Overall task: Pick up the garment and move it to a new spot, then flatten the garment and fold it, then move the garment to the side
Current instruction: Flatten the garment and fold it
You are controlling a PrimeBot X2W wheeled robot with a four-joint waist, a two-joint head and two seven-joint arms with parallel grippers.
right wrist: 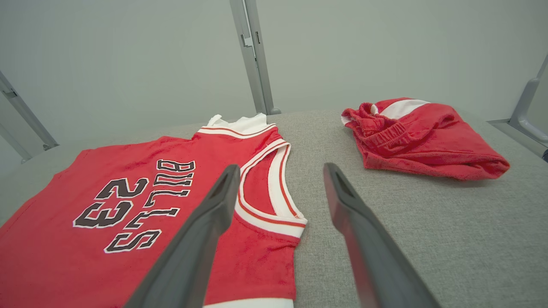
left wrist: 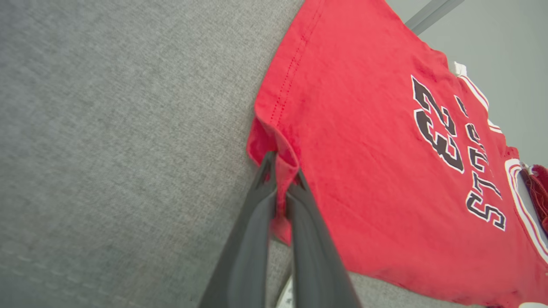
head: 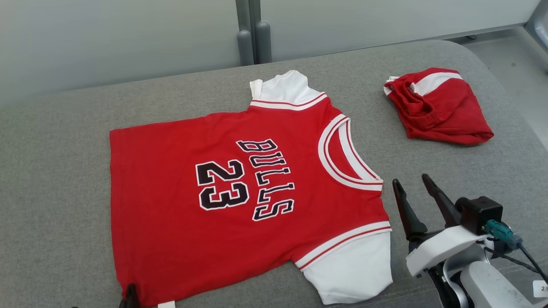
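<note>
L gripper (head: 130, 295), head view: just a dark tip at the bottom edge, on the near hem corner of the jersey (head: 239, 192). Jersey is red w/ white trim and white sleeves, "BULLS 23" in black, spread flat on the grey cushion (head: 64, 192), neck end toward the R gripper (head: 411, 179). R gripper sits just off the collar side, fingers up and apart, nothing btwn them. Folded red shorts (head: 441, 107) lie beyond it, apart from the jersey.

Left wrist view: L gripper (left wrist: 282, 171) pinched tight on the hem corner. Fabric bunches btwn the tips; rest of the jersey (left wrist: 385, 171) runs off to its right, cushion to its left.

Right wrist view: R gripper (right wrist: 280, 171) wide apart, empty, over the cushion. Jersey (right wrist: 51, 265) collar is by its left finger, shorts (right wrist: 428, 137) ahead-right.
</note>
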